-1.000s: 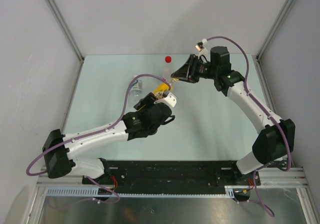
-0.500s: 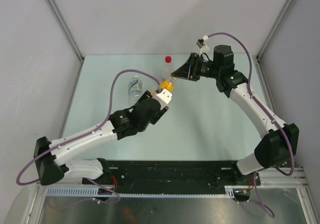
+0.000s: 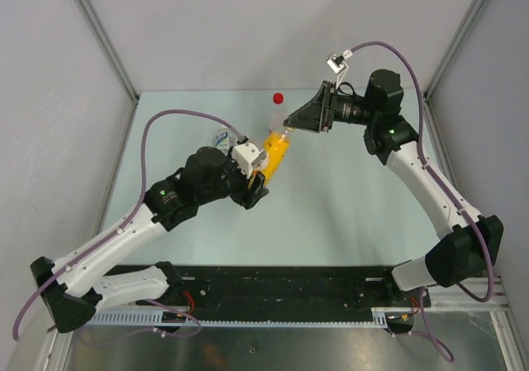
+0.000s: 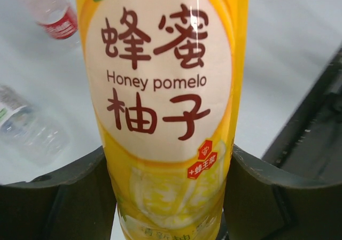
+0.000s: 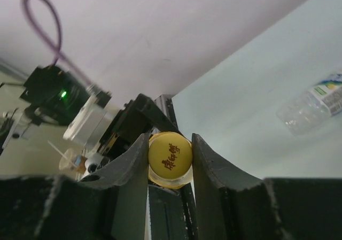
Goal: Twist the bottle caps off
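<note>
A bottle [image 3: 276,149] of yellow-orange drink, labelled "Honey pomelo" [image 4: 165,90], hangs tilted above the table between the two arms. My left gripper [image 3: 263,173] [image 4: 168,170] is shut on its lower body, one finger on each side. My right gripper [image 3: 288,126] [image 5: 170,148] is shut on its yellow cap [image 5: 170,155]. A clear bottle with a blue-white label [image 3: 221,138] [image 5: 315,103] lies on the table to the left. Behind the held bottle is a clear bottle with a red-white label [image 4: 56,16], its red cap [image 3: 278,98] showing. No white cap shows.
The pale table [image 3: 347,189] is closed in by grey walls on the left, back and right. A black rail [image 3: 273,284] with both arm bases runs along the near edge. Purple cables loop over each arm.
My left arm has turned its wrist, still holding the yellow bottle, which now shows more. The right gripper stayed on the cap and moved up.
</note>
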You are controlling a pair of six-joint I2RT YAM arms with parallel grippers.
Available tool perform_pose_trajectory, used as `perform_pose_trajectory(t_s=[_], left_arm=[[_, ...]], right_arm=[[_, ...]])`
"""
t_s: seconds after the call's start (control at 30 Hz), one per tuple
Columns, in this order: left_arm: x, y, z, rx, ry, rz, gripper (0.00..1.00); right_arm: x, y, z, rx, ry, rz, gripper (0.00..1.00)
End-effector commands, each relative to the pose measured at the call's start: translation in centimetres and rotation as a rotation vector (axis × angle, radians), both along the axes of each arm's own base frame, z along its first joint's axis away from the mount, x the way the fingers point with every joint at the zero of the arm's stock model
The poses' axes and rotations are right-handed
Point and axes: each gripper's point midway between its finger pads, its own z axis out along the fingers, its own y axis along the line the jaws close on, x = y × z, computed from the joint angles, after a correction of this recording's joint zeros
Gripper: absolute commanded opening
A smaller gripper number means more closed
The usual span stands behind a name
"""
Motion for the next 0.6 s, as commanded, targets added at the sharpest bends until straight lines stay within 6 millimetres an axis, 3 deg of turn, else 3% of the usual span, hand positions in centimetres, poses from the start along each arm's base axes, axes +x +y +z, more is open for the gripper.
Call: perform_pose_trajectory(t_s=[0.0, 0.37, 0.57], left_arm=[[-3.9, -2.9, 4.9, -0.239, -0.011, -0.289, 0.07], [-10.7, -4.0, 8.4, -0.431, 0.089, -0.734, 0.04], [-12.7, -4.0, 9.8, -0.463, 0.124, -0.894, 0.03]], right_arm=[[-4.2, -0.6, 3.7, 0.048, -0.207, 0.148, 0.0], [-8.8, -1.6, 6.9, 0.09, -0.412, 0.268, 0.0], [-10.6, -1.8, 7.8, 0.107, -0.497, 0.305, 0.0]])
